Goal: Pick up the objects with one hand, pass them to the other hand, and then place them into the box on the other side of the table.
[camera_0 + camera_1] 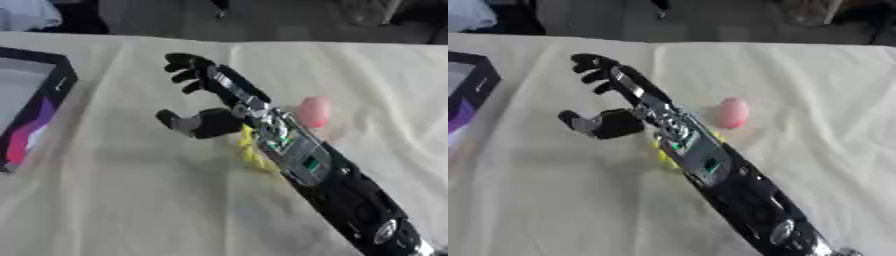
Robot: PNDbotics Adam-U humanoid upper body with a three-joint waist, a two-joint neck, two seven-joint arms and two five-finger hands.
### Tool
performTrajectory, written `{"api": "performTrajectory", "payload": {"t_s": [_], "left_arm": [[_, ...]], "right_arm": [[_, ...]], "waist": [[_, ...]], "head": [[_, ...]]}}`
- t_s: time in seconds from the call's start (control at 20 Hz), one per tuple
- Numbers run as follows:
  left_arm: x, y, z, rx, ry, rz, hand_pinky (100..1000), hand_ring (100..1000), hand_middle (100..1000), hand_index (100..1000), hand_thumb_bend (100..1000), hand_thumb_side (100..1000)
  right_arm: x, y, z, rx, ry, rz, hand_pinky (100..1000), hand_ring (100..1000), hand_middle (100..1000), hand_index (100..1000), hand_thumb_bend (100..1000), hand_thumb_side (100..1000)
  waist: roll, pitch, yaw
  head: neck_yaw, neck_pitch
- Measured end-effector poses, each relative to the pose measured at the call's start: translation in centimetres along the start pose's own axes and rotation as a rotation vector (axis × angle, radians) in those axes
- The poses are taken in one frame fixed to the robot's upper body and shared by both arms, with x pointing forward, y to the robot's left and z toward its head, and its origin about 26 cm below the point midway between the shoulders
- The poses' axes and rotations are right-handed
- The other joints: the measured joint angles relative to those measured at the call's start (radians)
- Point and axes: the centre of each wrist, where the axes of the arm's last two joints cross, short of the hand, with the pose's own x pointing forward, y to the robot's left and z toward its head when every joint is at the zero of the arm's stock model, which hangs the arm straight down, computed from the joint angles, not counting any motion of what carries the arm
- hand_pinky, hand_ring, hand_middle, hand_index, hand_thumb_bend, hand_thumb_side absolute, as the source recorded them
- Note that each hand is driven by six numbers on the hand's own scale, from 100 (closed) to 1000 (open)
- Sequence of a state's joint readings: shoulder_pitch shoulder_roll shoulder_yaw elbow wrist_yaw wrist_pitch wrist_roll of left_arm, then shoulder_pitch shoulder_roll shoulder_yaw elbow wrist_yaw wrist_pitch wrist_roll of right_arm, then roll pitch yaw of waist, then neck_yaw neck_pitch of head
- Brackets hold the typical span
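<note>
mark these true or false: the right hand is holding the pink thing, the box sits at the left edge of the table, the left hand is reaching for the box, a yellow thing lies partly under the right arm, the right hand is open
1. The right hand is holding the pink thing. False: the hand holds nothing, and the pink thing lies on the cloth beside the forearm, apart from the fingers.
2. The box sits at the left edge of the table. True.
3. The left hand is reaching for the box. False: no left hand shows in either view.
4. A yellow thing lies partly under the right arm. True: it shows beside the forearm, partly hidden by it.
5. The right hand is open. True: its fingers and thumb are spread and close on nothing.
</note>
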State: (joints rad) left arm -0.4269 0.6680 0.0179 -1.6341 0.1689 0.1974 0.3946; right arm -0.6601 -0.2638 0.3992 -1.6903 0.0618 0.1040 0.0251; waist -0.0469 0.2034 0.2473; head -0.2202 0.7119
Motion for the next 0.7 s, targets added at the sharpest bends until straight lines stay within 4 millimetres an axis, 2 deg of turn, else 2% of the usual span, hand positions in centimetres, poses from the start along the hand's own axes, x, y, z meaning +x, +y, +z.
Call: {"api": "performTrajectory", "payload": {"t_s": [0.3,0.55,0.7], "left_arm": [[-0.1,-0.2,1.7,0.041,0.007,0.06,802,657,701,688,788,509],[-0.5,0.1,2.0,0.057,0.02,0.055,802,657,699,684,787,506],[-0.6,0.2,2.1,0.06,0.026,0.05,802,657,698,682,788,505]], "right_arm": [[1.3,-5.1,0.8,0.054,0.023,0.036,784,839,869,925,356,293],[2.5,-9.6,1.8,0.132,0.057,0.135,800,855,877,927,405,346],[3.2,-11.3,2.6,0.201,0.081,0.199,810,862,881,929,433,376]], "waist": [[-0.008,0.0,0.0],[-0.016,0.0,-0.001],[-0.017,0.0,-0.001]], "head": [[-0.003,0.008],[-0.006,0.016],[-0.013,0.016]]}}
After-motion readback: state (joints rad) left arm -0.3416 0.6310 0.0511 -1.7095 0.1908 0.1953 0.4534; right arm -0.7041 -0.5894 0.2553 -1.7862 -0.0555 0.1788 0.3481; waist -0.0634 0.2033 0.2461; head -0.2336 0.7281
